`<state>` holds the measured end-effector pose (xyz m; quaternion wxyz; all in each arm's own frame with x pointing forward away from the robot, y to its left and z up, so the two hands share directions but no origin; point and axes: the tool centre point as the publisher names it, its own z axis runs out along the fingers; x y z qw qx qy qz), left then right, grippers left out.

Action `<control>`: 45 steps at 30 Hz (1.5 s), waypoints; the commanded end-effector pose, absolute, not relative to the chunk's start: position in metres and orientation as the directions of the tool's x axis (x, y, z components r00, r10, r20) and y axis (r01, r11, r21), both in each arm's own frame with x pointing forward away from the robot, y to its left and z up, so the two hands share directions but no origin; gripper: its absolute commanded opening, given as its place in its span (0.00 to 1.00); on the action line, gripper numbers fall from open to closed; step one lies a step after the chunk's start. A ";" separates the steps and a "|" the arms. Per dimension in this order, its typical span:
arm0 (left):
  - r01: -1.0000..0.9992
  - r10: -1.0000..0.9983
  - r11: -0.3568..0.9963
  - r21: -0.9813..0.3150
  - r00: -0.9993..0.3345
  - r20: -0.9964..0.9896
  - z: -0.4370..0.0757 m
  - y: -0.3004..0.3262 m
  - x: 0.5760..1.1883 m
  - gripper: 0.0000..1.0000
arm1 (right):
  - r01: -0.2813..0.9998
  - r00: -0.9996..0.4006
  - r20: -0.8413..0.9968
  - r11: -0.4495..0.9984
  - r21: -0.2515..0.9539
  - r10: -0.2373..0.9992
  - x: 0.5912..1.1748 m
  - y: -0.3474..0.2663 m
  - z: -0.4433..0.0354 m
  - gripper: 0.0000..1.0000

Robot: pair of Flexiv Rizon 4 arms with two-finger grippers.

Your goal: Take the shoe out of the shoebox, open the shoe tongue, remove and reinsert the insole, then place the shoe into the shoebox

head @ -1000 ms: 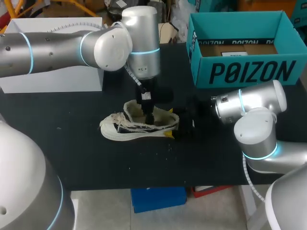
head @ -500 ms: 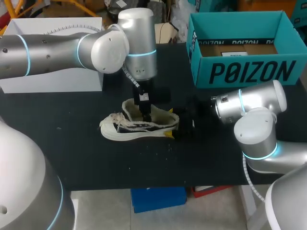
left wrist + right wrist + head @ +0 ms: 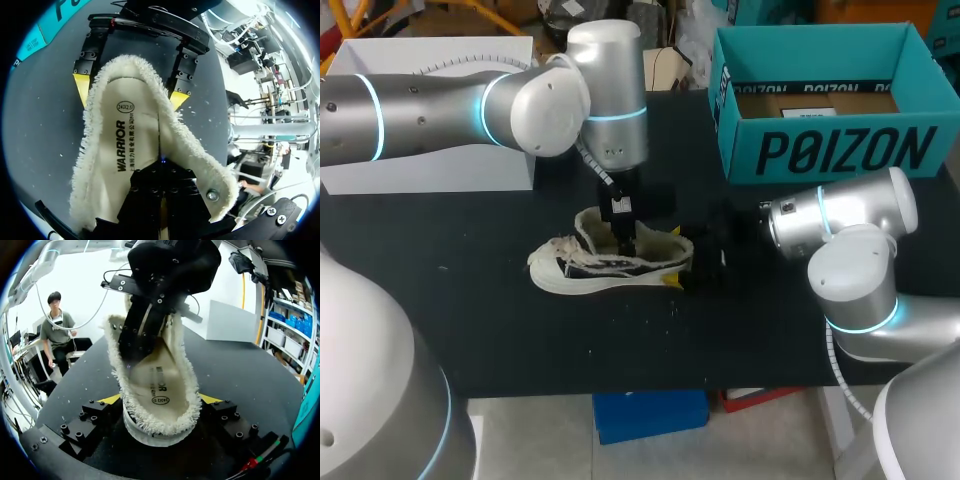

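1. One shoe (image 3: 610, 262) stands on the black table (image 3: 470, 300), well apart from the one teal shoebox (image 3: 840, 150) (open, at the far right).
2. One insole (image 3: 130, 145) lies inside the shoe.
3. Two claws. The right claw (image 3: 161, 399) is spread wide, with a yellow tip pressed against each side of the heel.
4. The left claw (image 3: 161, 162) reaches down into the shoe with its fingers drawn together and touching the insole. I cannot tell whether they pinch it.

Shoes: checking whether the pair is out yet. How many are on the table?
1. The cream shoe lies mid-table, its heel held by the right gripper, with the left gripper down inside it. Part of the shoebox interior is hidden.
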<state>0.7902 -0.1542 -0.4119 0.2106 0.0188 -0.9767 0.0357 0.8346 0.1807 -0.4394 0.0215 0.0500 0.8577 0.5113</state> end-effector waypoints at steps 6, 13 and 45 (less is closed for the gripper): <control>-0.067 -0.049 0.997 -0.031 -0.918 0.393 -0.424 -0.151 0.789 0.15 | 0.066 -0.994 0.016 0.474 0.878 0.110 0.837 0.180 -0.442 0.00; -0.090 -0.080 0.996 -0.010 -0.932 0.353 -0.430 -0.146 0.791 0.11 | 0.066 -0.994 0.016 0.474 0.878 0.110 0.837 0.180 -0.442 0.00; -0.314 -0.216 0.907 0.280 -0.918 -0.332 -0.453 -0.103 0.797 0.18 | 0.066 -0.994 0.016 0.474 0.878 0.110 0.837 0.180 -0.442 0.00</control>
